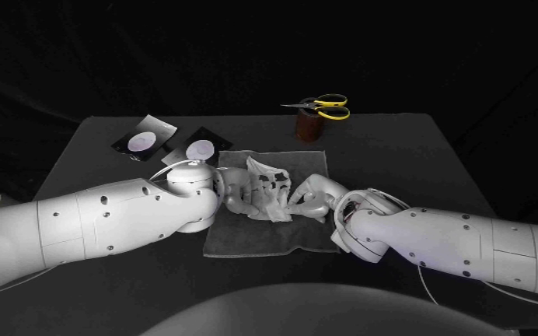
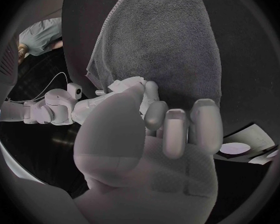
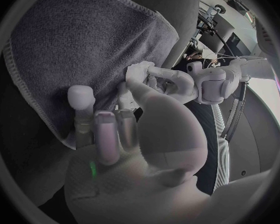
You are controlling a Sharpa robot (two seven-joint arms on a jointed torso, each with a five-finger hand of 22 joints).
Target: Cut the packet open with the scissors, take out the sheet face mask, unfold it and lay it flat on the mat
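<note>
Mask [image 1: 264, 180], crumpled on mat [image 1: 258, 239], pinched at 9 o'clock by left hand [image 1: 233, 194] and at 3 o'clock by right hand [image 1: 314, 200], seemingly to pull folds apart.

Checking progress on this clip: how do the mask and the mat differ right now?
The mask is white; the mat is dark grey. The mask is crumpled, while the mat lies spread flat on the table. The left hand and right hand hold the mask; the mat just lies beneath. Both are soft sheets.
</note>
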